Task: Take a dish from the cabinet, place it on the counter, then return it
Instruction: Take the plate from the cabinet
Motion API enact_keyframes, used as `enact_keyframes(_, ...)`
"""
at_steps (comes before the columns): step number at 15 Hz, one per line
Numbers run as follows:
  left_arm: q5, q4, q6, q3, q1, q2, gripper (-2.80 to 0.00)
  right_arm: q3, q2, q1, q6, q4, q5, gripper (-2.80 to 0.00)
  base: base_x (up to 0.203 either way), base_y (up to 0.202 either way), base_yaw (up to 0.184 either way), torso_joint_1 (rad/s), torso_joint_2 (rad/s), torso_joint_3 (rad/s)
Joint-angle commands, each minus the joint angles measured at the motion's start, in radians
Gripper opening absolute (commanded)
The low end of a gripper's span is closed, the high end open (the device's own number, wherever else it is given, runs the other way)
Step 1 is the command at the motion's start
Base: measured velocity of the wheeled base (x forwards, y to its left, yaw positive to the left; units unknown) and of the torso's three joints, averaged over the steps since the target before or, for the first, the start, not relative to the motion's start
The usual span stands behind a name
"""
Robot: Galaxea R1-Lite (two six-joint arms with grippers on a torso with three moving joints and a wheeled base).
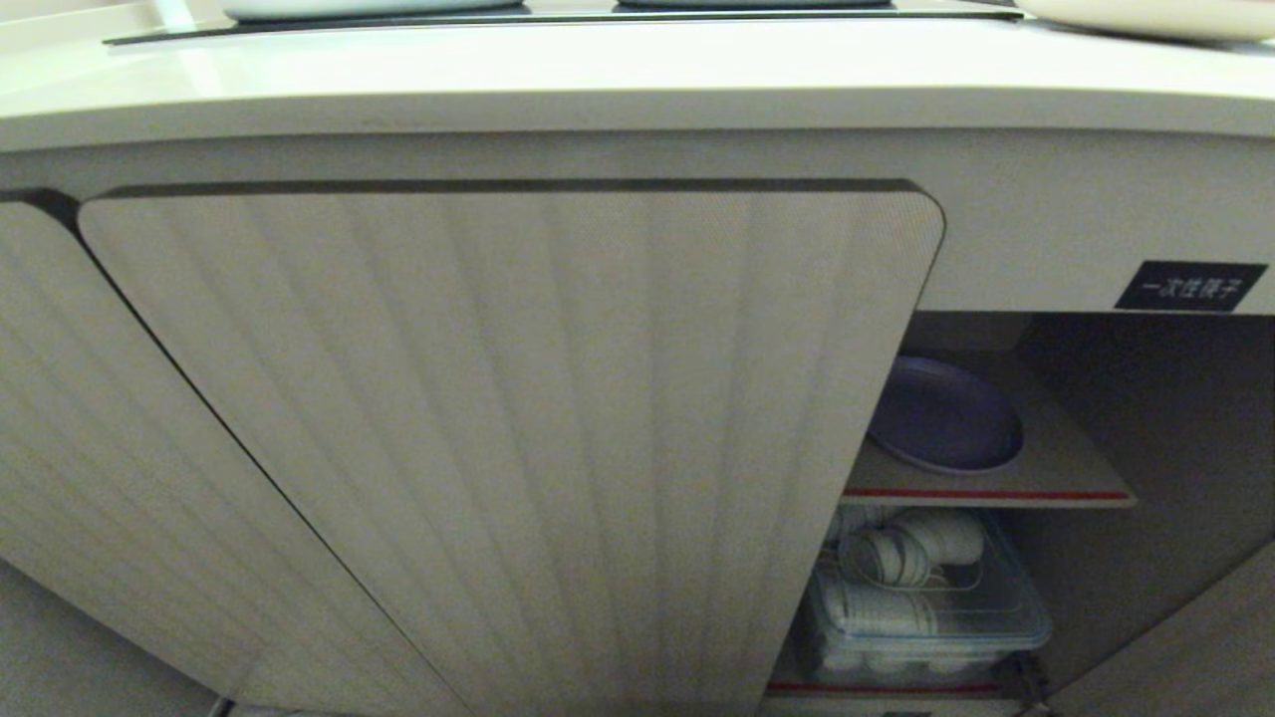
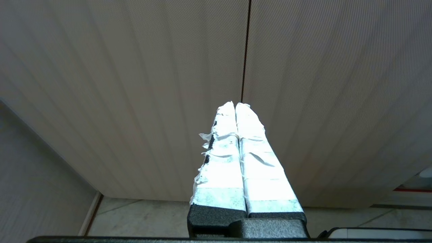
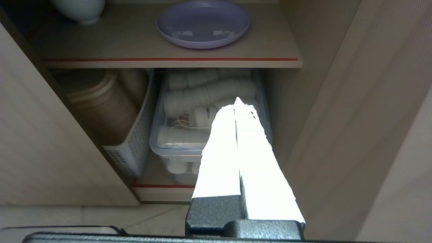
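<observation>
smooth round lavender dish (image 3: 203, 23) on the red-edged shelf (image 3: 168, 59), ribbed cabinet door (image 1: 518, 438) half hiding it, left gripper (image 2: 235, 105) and right gripper (image 3: 236, 103) both pinched closed, empty, taped fingers

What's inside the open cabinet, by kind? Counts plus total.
Purple dish, upper shelf: 1
Pale bowl, upper shelf, partly cut off: 1
Clear lidded bin of white cups, lower shelf: 1
White perforated basket, lower shelf: 1
Total: 4
</observation>
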Motion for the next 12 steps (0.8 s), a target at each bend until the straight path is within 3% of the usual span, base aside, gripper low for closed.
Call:
enact_keyframes(1, 0.0, 0.0, 0.0, 0.0, 0.0, 0.0, -2.8, -0.009, 0.028, -0.001, -0.019, -0.004, 0.0, -2.8, 0.0, 0.0, 0.0, 0.0, 0.0, 0.0)
enact_keyframes(4, 0.0, 0.0, -0.001, 0.0, 0.0, 0.0, -2.8, -0.024, 0.172, -0.006, -0.011, -0.087, 0.0, -2.8, 0.0, 0.0, 0.0, 0.0, 0.0, 0.0)
enact_keyframes(7, 0.0, 0.0, 0.0, 0.0, 0.0, 0.0, -2.8, -0.047, 0.358, -0.07, 0.015, -0.179, 0.016, -2.8, 0.0, 0.0, 0.0, 0.0, 0.0, 0.0)
enact_keyframes(12, 0.0, 0.0, 0.0, 0.0, 0.0, 0.0, -2.8, -0.104, 0.568, -0.208, 0.047, -0.266, 0.13, -2.8, 0.0, 0.0, 0.0, 0.0, 0.0, 0.0)
